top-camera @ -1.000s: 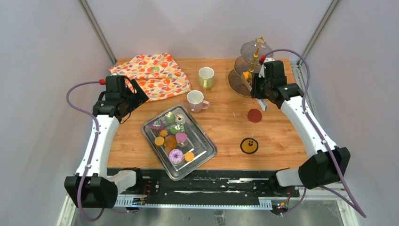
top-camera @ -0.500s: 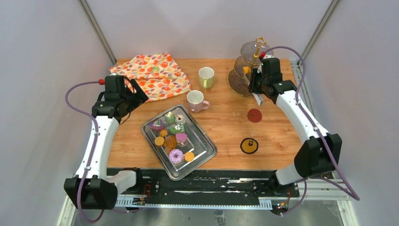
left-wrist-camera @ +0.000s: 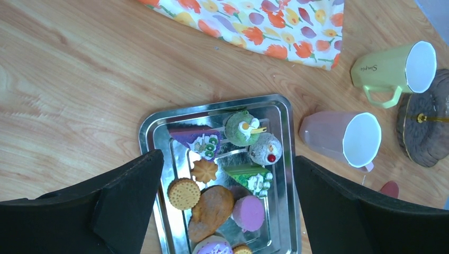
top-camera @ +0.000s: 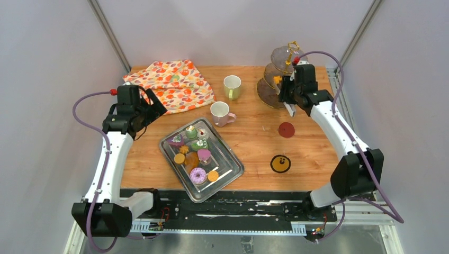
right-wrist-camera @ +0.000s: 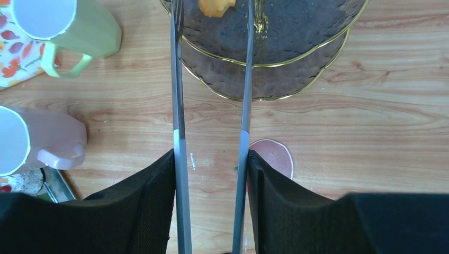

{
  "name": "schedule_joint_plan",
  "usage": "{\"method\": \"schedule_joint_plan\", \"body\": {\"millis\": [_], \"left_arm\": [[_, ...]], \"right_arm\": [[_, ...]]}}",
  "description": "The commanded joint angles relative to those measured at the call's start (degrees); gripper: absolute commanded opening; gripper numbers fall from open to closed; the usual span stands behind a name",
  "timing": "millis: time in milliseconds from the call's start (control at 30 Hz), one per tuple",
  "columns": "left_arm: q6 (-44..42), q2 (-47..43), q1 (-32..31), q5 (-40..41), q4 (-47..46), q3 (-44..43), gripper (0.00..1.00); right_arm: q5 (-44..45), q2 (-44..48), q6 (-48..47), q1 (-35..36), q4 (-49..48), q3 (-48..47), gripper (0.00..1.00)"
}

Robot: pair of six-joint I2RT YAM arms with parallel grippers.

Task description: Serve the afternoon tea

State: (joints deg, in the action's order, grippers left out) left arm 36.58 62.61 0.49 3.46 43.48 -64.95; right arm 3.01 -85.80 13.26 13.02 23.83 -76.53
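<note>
R jaws clamped on tongs [right-wrist-camera: 177,79], blades apart; orange cookie [right-wrist-camera: 216,6] btwn tips, on stand [right-wrist-camera: 296,32]. L jaws apart, far off.

Right arm [top-camera: 331,119] and tongs [right-wrist-camera: 177,121] (slightly) nearer the tiered stand [top-camera: 267,91]

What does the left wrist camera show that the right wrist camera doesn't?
Only the left wrist: the pastries laid out on the steel tray, such as the round cookie, green cake and purple wedge; the right wrist catches just a corner of that tray. Only the right wrist: the metal tongs held in the right gripper, and an orange pastry on the tiered stand. Both: the pale-green mug, pink mug, tiered stand, red coaster and some of the floral cloth.
</note>
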Motion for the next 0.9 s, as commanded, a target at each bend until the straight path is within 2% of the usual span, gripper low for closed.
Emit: {"method": "schedule_joint_plan", "body": {"millis": [0, 133, 200, 367, 500, 667, 767, 867], "left_arm": [[-0.5, -1.2, -0.3, -0.3, 0.6, -0.7, 0.98], [-0.7, -1.6, -0.3, -0.1, 0.8, -0.6, 0.98], [-0.6, -1.7, -0.3, -0.1, 0.8, -0.6, 0.98], [-0.8, -1.5, -0.3, -0.3, 0.8, -0.8, 0.98], [-0.9, -1.3, -0.3, -0.3, 0.7, -1.0, 0.98], [-0.9, -1.5, -0.3, -0.2, 0.8, -1.3, 0.98], [-0.5, -2.1, -0.3, 0.8, 1.1, -1.0, 0.98], [0.6, -3.1, -0.3, 0.8, -0.2, 0.4, 0.98]], "right_arm": [[0.3, 5.4, 0.2, -0.7, -1.6, 0.5, 0.46], [-1.7, 11.0, 0.4, -0.7, 0.6, 3.8, 0.34], [-3.7, 14.8, 0.8, -0.7, 1.2, 6.5, 0.25], [-11.6, 24.8, 0.0, -0.3, 5.2, 11.6, 0.08], [-14.3, 30.9, -2.0, 5.2, 10.8, 14.0, 0.06], [-16.2, 34.7, 0.3, 17.4, 14.7, 18.6, 0.06], [-11.1, 34.2, 2.3, 29.7, 15.2, 20.6, 0.07], [-4.9, 29.6, 1.3, 41.7, 16.5, 20.4, 0.11]]}}
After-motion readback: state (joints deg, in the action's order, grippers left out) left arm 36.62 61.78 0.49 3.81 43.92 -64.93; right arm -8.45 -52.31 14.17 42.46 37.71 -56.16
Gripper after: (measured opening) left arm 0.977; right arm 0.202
